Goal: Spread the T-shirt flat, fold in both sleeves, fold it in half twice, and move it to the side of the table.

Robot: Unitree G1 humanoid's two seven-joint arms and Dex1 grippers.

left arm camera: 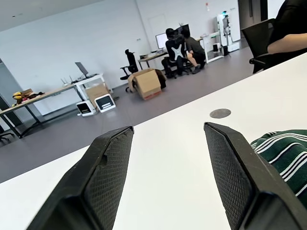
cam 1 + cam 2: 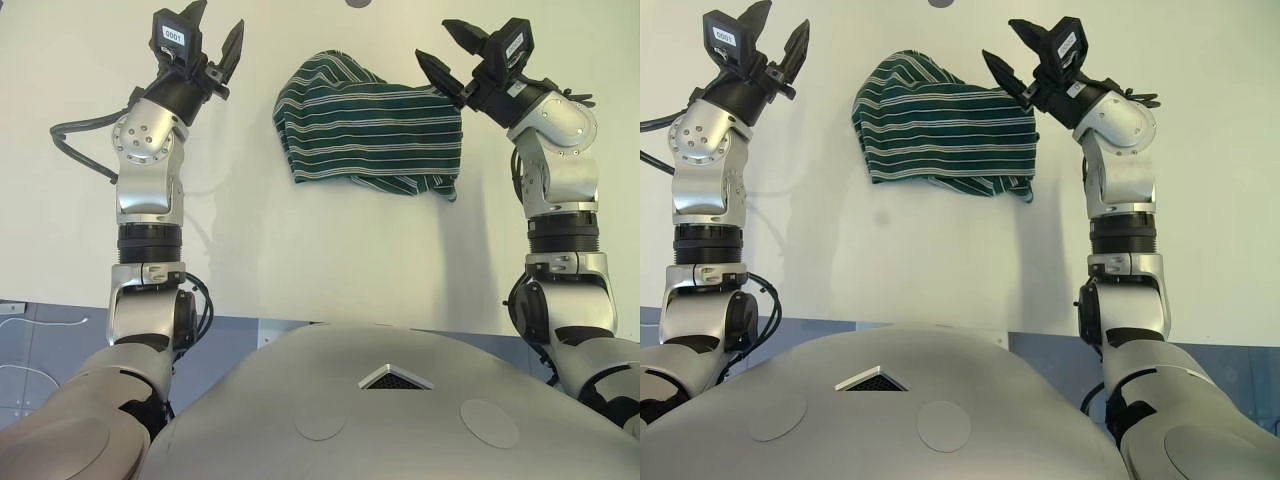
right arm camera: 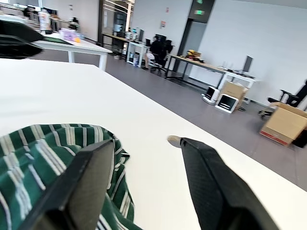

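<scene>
Both arms are up, left gripper and right gripper each with fingers spread apart, holding nothing. Between them on the white table sits the T-shirt, a bunched green-striped heap, wider across than deep, stripes running side to side. Collar and sleeves? Can't make them out. Soft, light, floppy stuff, I'd say: pinch the outer corners and pull apart. The right gripper hangs just beside one.

Grey round cap; cardboard box on floor; office chair beyond.
</scene>
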